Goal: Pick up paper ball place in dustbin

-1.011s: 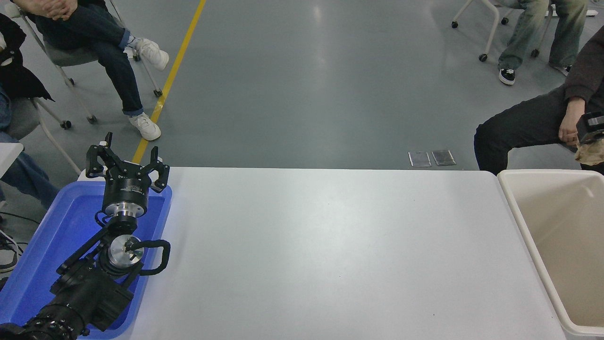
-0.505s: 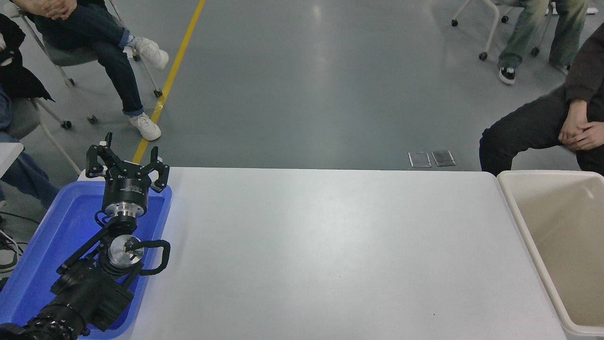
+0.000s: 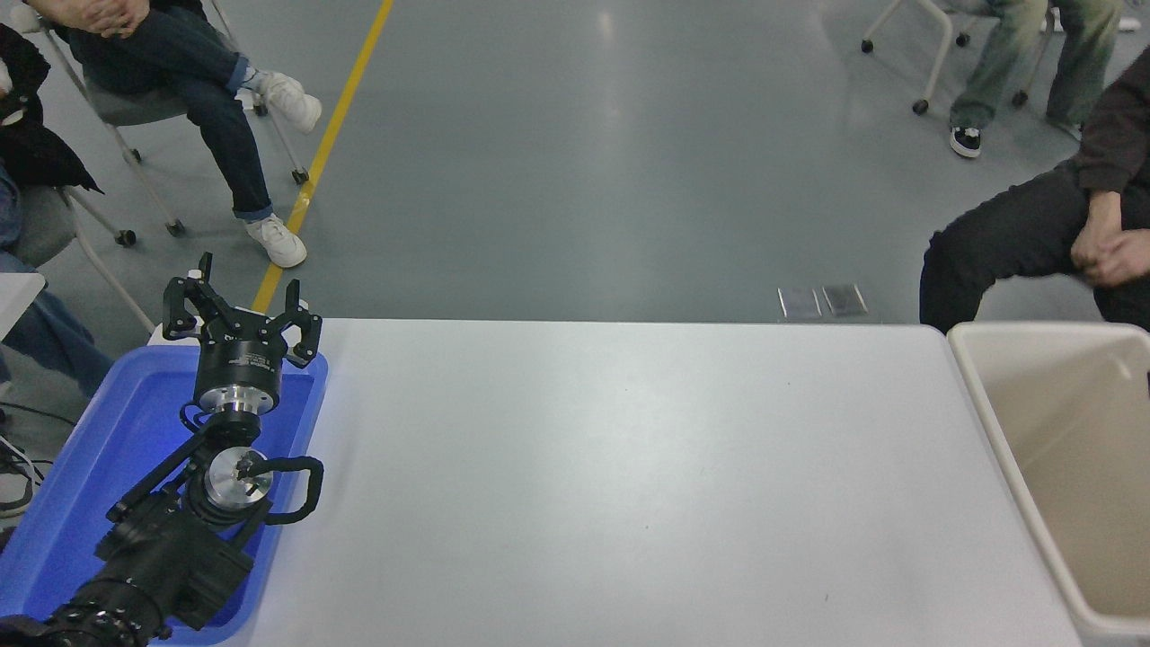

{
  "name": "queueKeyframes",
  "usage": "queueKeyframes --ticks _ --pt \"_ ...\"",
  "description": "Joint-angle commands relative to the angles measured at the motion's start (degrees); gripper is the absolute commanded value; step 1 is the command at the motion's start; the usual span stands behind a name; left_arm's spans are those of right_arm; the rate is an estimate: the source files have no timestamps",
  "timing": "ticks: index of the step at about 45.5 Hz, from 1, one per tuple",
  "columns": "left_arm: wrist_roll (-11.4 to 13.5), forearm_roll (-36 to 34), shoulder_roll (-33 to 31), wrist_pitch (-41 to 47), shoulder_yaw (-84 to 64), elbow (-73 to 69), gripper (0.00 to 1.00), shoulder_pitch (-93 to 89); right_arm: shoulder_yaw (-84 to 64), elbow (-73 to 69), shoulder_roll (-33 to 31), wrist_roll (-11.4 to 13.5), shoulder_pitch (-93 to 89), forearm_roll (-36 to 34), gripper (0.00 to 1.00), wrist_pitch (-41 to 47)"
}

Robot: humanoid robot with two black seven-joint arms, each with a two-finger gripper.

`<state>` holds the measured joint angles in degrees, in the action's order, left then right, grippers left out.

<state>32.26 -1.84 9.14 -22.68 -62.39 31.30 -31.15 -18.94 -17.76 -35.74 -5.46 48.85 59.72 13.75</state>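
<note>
Your left gripper sits parked at the far left of the table, its black fingers spread apart with nothing between them, hanging over the far end of the blue plastic tray. The left arm runs back from it toward the near-left corner, lying across the tray. Your right gripper is out of the picture, so you get no reading on it here. The dustbin, cream-beige with a thick rim and deep smooth walls, stands at the right end of the white table, just beside the table's right edge and cut off by the picture's right side. The part of its inside that you can see holds only bare wall. The paper ball cannot be seen anywhere in this view, neither on the table nor in the visible part of the bin. Beyond the dustbin a person in dark clothes sits with hands clasped. More seated people are at the far left.
</note>
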Motion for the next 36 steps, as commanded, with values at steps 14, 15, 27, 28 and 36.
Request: queueKeyframes --ticks 14,15,27,28,36 --pt "0.0 0.0 0.0 0.0 0.0 0.0 0.99 -0.1 9.5 3.6 5.7 1.1 -8.9 -8.5 1.00 -9.1" --pt "0.0 0.0 0.0 0.0 0.0 0.0 0.99 -0.1 9.6 3.6 5.7 1.1 -8.9 -8.6 1.00 -9.1" --pt "0.0 0.0 0.0 0.0 0.0 0.0 0.99 -0.1 9.5 3.4 5.0 1.1 -8.5 -8.7 1.00 -9.1" --pt "0.0 0.0 0.0 0.0 0.0 0.0 0.99 -0.1 9.5 3.4 4.9 1.1 -8.3 -8.7 1.00 -9.1" --pt "0.0 0.0 0.0 0.0 0.0 0.0 0.99 -0.1 9.7 2.4 4.4 0.9 -5.6 -9.1 1.00 -9.2"
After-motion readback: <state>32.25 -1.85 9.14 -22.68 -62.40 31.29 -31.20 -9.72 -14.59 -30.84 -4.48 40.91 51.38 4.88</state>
